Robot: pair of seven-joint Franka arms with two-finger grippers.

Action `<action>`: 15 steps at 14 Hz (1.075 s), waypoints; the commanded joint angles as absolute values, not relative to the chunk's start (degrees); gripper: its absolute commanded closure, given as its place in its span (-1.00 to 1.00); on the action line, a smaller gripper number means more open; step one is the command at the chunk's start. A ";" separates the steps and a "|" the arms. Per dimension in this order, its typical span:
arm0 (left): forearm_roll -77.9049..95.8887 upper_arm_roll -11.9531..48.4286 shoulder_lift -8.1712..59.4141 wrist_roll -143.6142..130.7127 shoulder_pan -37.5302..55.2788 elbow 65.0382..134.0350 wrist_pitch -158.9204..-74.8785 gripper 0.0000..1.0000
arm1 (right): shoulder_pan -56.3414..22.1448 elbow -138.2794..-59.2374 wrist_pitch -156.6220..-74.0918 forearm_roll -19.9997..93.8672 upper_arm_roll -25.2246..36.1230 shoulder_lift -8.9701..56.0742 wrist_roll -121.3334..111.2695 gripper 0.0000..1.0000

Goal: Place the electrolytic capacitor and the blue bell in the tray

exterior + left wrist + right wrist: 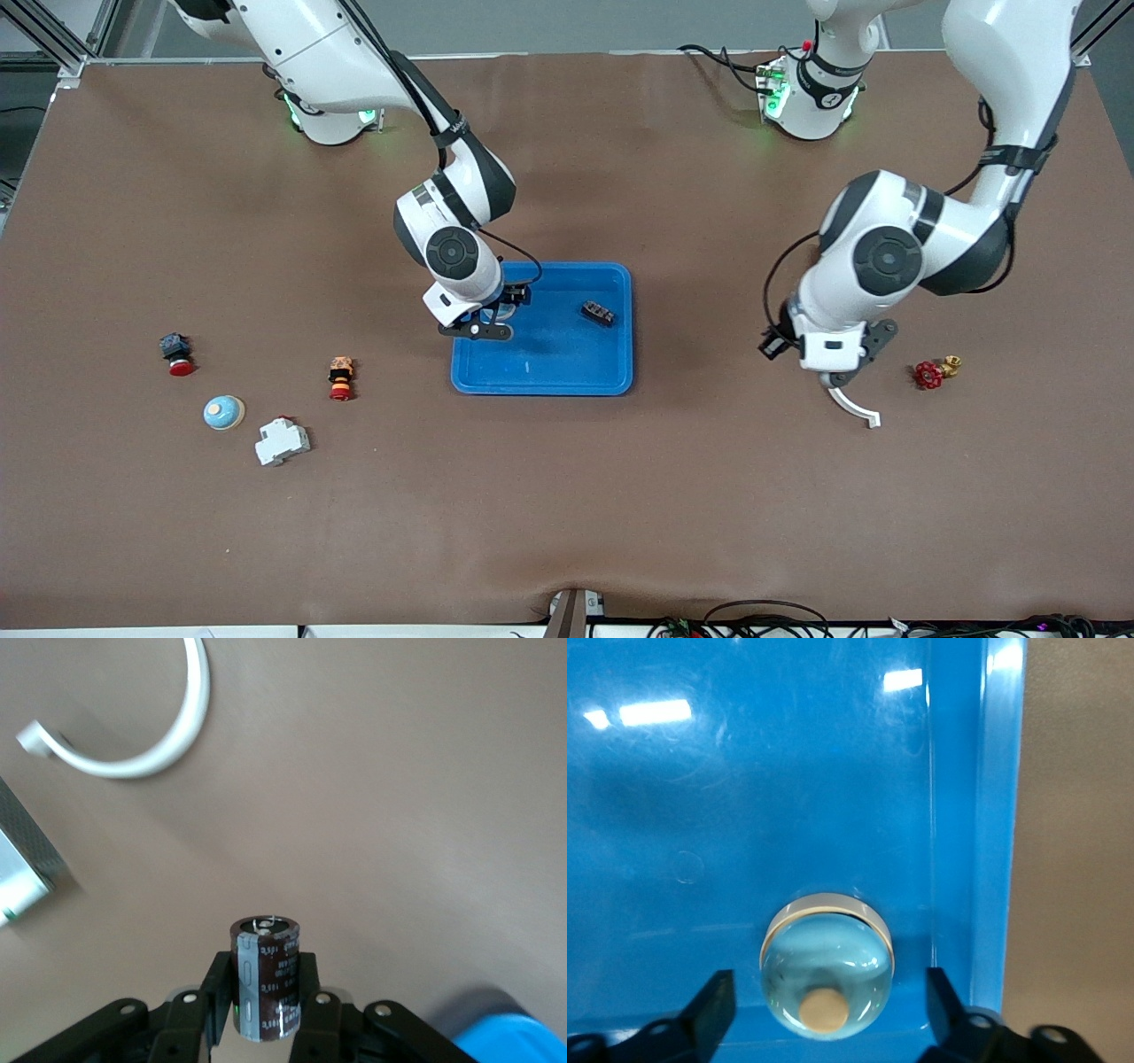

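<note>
Blue and shallow, the plastic tray point(567, 377) holds a pale-blue domed bell point(827, 967) by its wall; my right gripper point(824, 1010) stands open around it. My left gripper point(264, 997) clamps a brown cylindrical electrolytic capacitor point(265, 976) over the brown bench point(620, 496).

A pale blue bell point(827, 974) sits dome-up in the blue tray point(700, 815), low centre of frame; a brown electrolytic capacitor point(265, 978) stands upright in the left gripper.
</note>
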State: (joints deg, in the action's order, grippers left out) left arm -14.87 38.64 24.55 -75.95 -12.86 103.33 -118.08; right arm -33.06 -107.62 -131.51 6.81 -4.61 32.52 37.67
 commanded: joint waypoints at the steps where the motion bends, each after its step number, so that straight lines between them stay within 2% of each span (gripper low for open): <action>1: -14.15 38.76 29.69 -84.16 -7.93 96.87 -117.16 1.00 | -34.45 -106.70 -128.95 7.82 -4.31 30.78 37.79 -1.00; 4: -14.77 38.41 33.13 -91.83 -1.60 91.69 -117.51 1.00 | -33.49 -103.47 -117.03 6.77 -3.69 25.85 35.96 -1.00; 7: -14.85 38.15 35.85 -96.31 1.48 89.56 -119.69 1.00 | -28.67 -94.87 -103.75 5.80 -2.99 24.35 28.24 -1.00; 9: -16.17 35.52 37.17 -99.65 5.25 89.39 -121.90 1.00 | -25.24 -88.71 -96.63 4.58 -2.81 24.35 21.74 -1.00; 11: -16.35 33.41 40.15 -103.16 9.30 87.11 -124.35 1.00 | -21.29 -84.92 -93.53 0.99 -2.90 24.35 13.76 -1.00; 15: -16.26 25.60 43.77 -110.47 19.13 84.99 -131.20 1.00 | -12.15 -83.15 -93.78 -2.37 -2.90 24.17 -6.71 -1.00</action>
State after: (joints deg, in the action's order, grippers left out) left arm -15.14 29.35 41.80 -107.57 14.60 87.60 -129.26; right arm -16.62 -85.26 -94.42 -1.43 -1.80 23.36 1.36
